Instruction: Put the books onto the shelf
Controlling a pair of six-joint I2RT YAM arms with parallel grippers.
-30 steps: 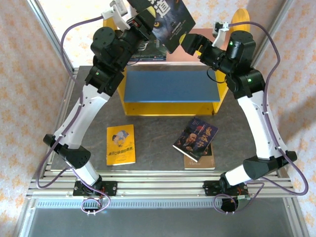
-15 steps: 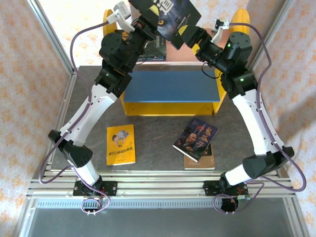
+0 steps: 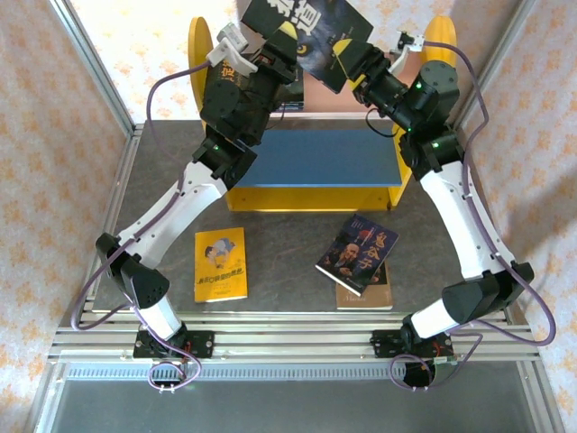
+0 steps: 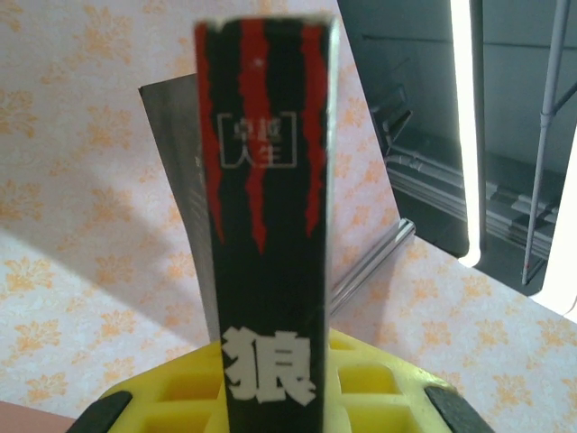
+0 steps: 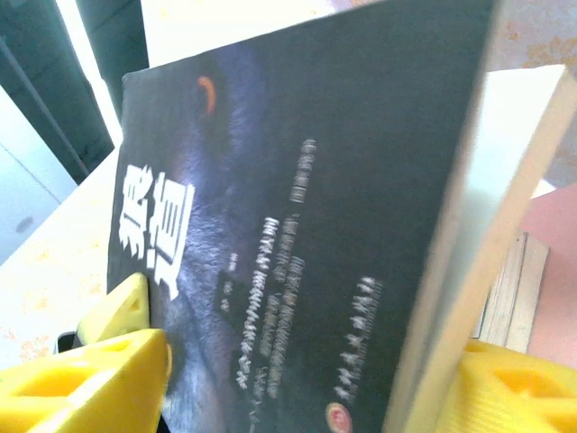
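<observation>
The left claw point(image 4: 275, 397) stays clamped on the spine of the thin black paperback book point(image 3: 306, 27), now held over the pink upper board point(image 3: 335, 97) of the small yellow-sided shelf point(image 3: 306, 197). The right claw point(image 5: 297, 388) has narrowed around its far edge, whether pinching yet I cannot tell. Shelving looks close.

Table point(image 3: 288, 262), shelf point(image 3: 311, 197), yellow book point(image 3: 221, 264), two stacked books point(image 3: 358, 253)
</observation>
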